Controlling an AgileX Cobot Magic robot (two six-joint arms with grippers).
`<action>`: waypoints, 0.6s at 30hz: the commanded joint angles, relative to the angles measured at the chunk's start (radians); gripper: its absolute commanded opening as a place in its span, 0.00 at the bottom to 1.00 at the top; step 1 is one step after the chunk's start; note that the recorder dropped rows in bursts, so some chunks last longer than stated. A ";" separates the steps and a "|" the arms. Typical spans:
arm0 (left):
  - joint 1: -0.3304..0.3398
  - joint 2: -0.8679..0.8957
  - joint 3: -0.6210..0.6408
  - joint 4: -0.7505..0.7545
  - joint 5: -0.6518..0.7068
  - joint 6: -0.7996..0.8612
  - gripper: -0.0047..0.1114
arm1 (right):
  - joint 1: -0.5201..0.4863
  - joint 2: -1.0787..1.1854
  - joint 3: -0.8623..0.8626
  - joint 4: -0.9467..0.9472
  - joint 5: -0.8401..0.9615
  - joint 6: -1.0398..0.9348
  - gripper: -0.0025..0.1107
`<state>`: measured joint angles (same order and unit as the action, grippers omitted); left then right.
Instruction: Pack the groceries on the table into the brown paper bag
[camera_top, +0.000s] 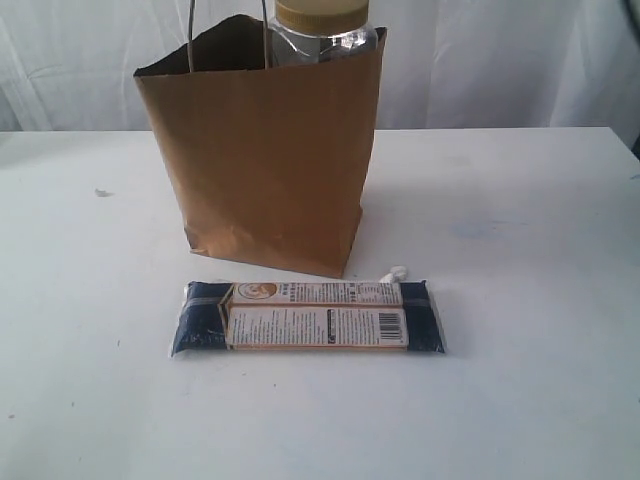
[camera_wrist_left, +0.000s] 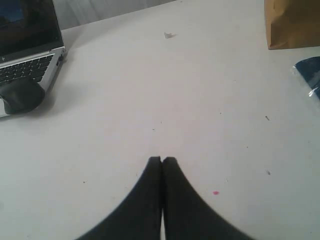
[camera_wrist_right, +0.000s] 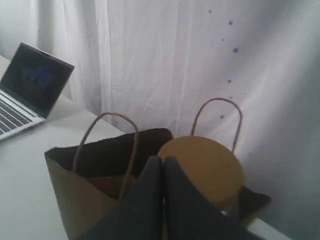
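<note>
The right gripper (camera_wrist_right: 161, 158) hangs in the air off to the right of the brown paper bag (camera_top: 265, 160). Its jaws are pressed together with nothing between them, the tips well away from the mustard-yellow lid (camera_wrist_right: 202, 165) of the clear jar (camera_top: 322, 42) standing in the bag. The left gripper (camera_wrist_left: 161, 159) is likewise closed and empty above bare table (camera_top: 520, 300). The long navy-orange packet (camera_top: 308, 317) lies flat in front of the bag.
</note>
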<state>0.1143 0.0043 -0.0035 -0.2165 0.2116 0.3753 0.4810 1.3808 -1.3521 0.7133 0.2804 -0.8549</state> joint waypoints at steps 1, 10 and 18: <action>0.001 -0.004 0.003 -0.002 -0.002 -0.001 0.04 | -0.012 -0.180 0.114 -0.454 0.084 0.212 0.02; 0.001 -0.004 0.003 -0.002 -0.002 -0.001 0.04 | -0.185 -0.180 0.330 -1.543 0.501 1.364 0.02; 0.001 -0.004 0.003 -0.002 -0.002 -0.001 0.04 | -0.233 0.133 0.293 -0.841 0.503 0.799 0.02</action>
<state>0.1143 0.0043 -0.0035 -0.2165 0.2116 0.3753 0.2552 1.4044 -1.0308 -0.4205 0.7868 0.1806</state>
